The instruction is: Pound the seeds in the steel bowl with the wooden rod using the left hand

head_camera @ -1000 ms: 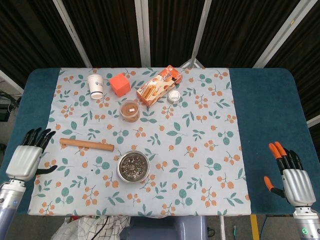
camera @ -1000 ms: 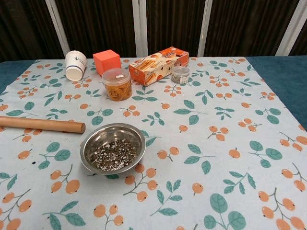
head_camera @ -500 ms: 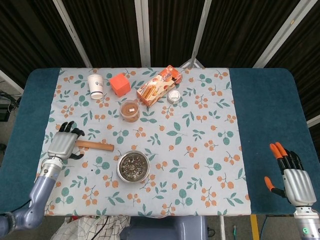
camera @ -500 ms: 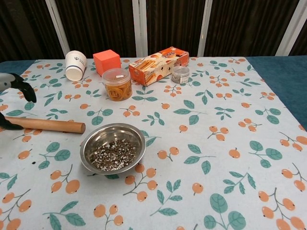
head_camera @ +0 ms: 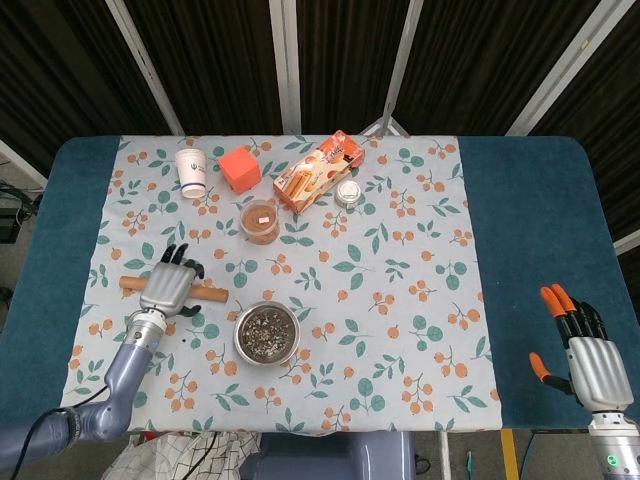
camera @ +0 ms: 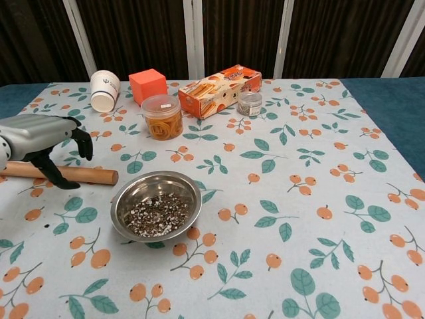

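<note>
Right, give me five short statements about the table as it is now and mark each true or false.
1. The left hand is over the wooden rod. True.
2. The rod is standing in the steel bowl. False: it lies flat on the cloth beside the bowl.
3. The bowl holds seeds. True.
4. The right hand holds the paper cup. False: it holds nothing, at the table's near right edge.
5. The orange cube sits beside the cup. True.

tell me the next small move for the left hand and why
Probably lower and close around the wooden rod. The left hand hovers over it with fingers apart, holding nothing, and the rod lies flat on the cloth beside the steel bowl.
</note>
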`<state>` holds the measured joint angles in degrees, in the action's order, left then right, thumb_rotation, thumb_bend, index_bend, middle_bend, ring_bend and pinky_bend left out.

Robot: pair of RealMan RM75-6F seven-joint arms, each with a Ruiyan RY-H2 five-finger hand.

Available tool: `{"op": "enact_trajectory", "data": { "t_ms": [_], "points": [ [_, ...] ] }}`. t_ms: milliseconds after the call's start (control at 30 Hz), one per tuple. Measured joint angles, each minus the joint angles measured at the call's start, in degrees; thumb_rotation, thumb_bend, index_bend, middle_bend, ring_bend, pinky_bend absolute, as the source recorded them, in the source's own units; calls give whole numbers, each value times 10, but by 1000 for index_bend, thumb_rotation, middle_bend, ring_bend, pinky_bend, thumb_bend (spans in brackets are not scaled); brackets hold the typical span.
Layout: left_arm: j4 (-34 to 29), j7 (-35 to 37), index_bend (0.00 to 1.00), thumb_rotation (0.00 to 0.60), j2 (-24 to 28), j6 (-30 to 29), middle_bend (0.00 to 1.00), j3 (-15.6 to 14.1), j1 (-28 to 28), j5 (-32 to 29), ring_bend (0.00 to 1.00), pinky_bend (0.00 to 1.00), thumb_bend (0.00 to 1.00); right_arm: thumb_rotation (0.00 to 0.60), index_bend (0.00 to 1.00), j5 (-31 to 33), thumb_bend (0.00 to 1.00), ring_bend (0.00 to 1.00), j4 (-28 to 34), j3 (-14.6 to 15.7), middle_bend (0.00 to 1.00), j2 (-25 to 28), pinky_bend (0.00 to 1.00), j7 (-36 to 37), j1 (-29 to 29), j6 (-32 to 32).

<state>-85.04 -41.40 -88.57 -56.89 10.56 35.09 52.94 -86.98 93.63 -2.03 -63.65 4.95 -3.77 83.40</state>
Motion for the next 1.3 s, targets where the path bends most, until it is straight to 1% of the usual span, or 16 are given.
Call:
{"op": "enact_trajectory", "data": {
  "t_ms": [133, 333, 600, 1000, 1300],
  "points": [
    [11, -4, 388, 600, -15, 0, 316, -3, 10, -3, 0, 0, 359, 600, 0, 1, 367, 0, 0, 0, 0, 0, 0, 1, 0, -1],
    [20, -8, 410, 600, -31, 2, 330, -7, 22, -8, 0, 0, 396, 600, 0, 2, 367, 0, 1, 0, 0, 1, 0, 1, -1, -2],
    [23, -11, 421, 600, -44, 2, 334, -15, 33, -10, 0, 0, 410, 600, 0, 3, 367, 0, 2, 0, 0, 1, 0, 0, 0, -3],
    [23, -12, 423, 600, -37, -5, 340, -25, 38, -14, 0, 0, 421, 600, 0, 5, 367, 0, 5, 0, 0, 1, 0, -2, 0, -4],
    [30, -5, 429, 600, -35, -4, 358, -25, 45, -15, 0, 0, 457, 600, 0, 8, 367, 0, 6, 0, 0, 1, 0, -5, 0, -6]
  ]
}}
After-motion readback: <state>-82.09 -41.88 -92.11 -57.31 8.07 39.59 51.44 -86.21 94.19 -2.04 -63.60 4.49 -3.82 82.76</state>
